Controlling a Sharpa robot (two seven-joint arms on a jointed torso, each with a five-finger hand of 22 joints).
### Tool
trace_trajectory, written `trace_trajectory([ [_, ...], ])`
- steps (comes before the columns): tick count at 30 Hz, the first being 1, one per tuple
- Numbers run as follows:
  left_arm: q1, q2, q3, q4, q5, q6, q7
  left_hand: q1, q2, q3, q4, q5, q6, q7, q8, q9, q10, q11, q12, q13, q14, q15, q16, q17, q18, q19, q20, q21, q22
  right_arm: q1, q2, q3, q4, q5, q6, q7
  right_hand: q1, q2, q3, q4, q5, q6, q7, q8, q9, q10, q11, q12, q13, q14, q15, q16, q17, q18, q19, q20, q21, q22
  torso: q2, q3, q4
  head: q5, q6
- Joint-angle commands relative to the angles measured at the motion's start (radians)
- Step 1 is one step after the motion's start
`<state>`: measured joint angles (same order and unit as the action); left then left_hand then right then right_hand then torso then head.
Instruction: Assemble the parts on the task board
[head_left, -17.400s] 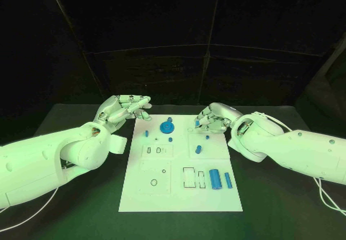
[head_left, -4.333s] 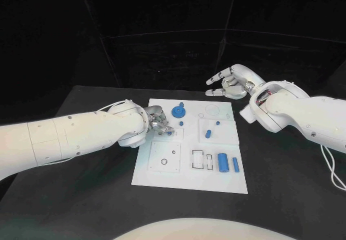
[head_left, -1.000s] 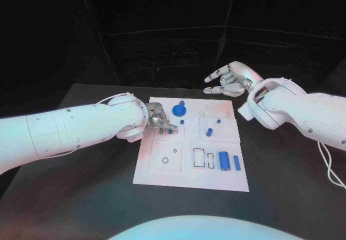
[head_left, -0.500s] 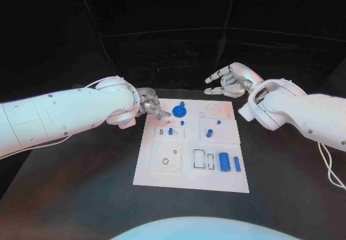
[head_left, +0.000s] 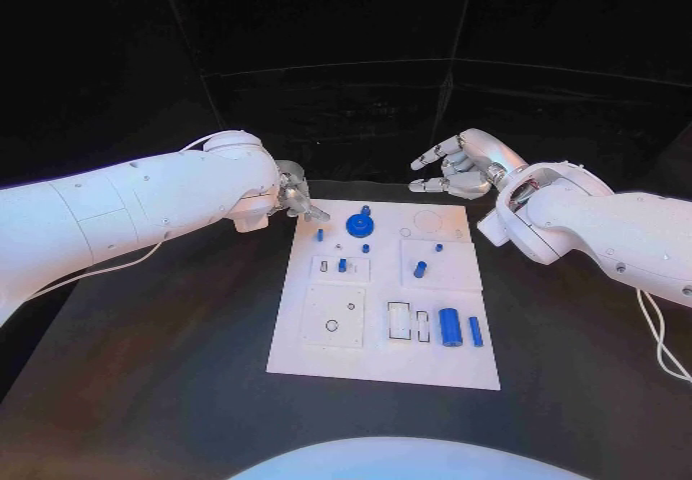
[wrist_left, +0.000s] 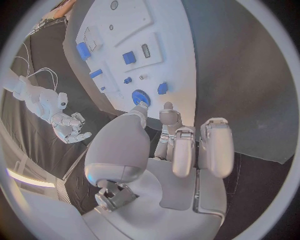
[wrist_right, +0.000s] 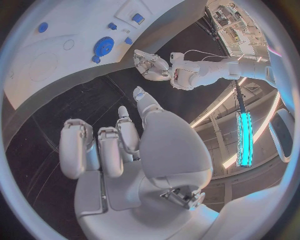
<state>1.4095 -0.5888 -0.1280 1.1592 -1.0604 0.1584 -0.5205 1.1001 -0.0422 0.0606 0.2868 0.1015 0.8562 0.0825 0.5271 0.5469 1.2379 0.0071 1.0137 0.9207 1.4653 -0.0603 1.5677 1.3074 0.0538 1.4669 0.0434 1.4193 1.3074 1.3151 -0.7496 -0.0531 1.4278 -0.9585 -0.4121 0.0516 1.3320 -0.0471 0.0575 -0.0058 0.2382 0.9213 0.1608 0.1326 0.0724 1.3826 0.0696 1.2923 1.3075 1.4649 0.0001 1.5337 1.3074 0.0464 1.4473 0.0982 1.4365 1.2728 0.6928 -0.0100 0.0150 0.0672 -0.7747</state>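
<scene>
Left hand (head_left: 296, 196) hovers empty, fingers loosely apart, just off the task board (head_left: 329, 355); right hand (head_left: 459, 165) likewise empty beyond its far edge. Blue gear (head_left: 359, 225) stands near the left fingertips. Judged light, rigid, slippery: pinch its rim.

Matt white task board (head_left: 378, 345), matt black table (head_left: 173, 360)

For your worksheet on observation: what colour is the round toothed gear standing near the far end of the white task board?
Blue; the round toothed gear shows best in the right wrist view.
</scene>
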Motion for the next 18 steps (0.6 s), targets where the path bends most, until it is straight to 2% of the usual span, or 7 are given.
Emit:
trace_trajectory([
  [1, 0.001, 0.02, 0.0, -0.032, -0.027, 0.066, -0.002, 0.007, 0.002, -0.007, 0.002, 0.0, 0.004, 0.003, -0.005, -0.003, -0.007, 0.003, -0.003, -0.001, 0.105, 0.005, 0.003, 0.263, -0.004, 0.008, 0.009, -0.002, 0.041, 0.002, 0.002, 0.001, 0.001, 0.002, 0.002, 0.007, -0.003, 0.009, -0.006, 0.001, 0.002, -0.008, -0.001, 0.006, -0.001, -0.005, 0.001, -0.007, 0.012, 0.089, -0.006, -0.003, 0.202, 0.013, -0.005, 0.0, -0.007, -0.001, -0.001, 0.0002, 0.0013, 0.002, -0.002],
  [7, -0.005, 0.056, 0.0, -0.077, -0.031, 0.082, -0.002, 0.006, 0.007, -0.016, 0.003, 0.0, 0.008, 0.003, -0.009, -0.008, -0.006, 0.003, -0.002, -0.001, 0.105, 0.006, 0.003, 0.263, -0.004, 0.008, 0.01, -0.001, 0.043, 0.002, 0.007, 0.001, -0.001, 0.002, 0.003, 0.008, -0.004, 0.01, -0.008, 0.002, 0.002, -0.009, -0.001, 0.007, -0.002, -0.004, 0.001, -0.006, 0.012, 0.089, -0.006, -0.003, 0.203, 0.013, -0.005, 0.0, -0.007, 0.0, -0.001, -0.0003, 0.0009, 0.003, -0.002],
  [18, -0.018, 0.092, -0.001, -0.119, -0.031, 0.105, -0.003, 0.004, 0.01, -0.026, 0.003, 0.0, 0.012, 0.003, -0.012, -0.013, -0.006, 0.003, 0.0, -0.002, 0.105, 0.006, 0.003, 0.263, -0.005, 0.01, 0.011, 0.001, 0.045, 0.001, 0.011, 0.001, -0.003, 0.002, 0.003, 0.009, -0.004, 0.01, -0.008, 0.002, 0.002, -0.009, -0.001, 0.007, -0.002, -0.004, 0.001, -0.006, 0.012, 0.089, -0.006, -0.003, 0.203, 0.013, -0.005, 0.0, -0.007, 0.0, -0.001, 0.0008, 0.0011, 0.003, -0.004],
])
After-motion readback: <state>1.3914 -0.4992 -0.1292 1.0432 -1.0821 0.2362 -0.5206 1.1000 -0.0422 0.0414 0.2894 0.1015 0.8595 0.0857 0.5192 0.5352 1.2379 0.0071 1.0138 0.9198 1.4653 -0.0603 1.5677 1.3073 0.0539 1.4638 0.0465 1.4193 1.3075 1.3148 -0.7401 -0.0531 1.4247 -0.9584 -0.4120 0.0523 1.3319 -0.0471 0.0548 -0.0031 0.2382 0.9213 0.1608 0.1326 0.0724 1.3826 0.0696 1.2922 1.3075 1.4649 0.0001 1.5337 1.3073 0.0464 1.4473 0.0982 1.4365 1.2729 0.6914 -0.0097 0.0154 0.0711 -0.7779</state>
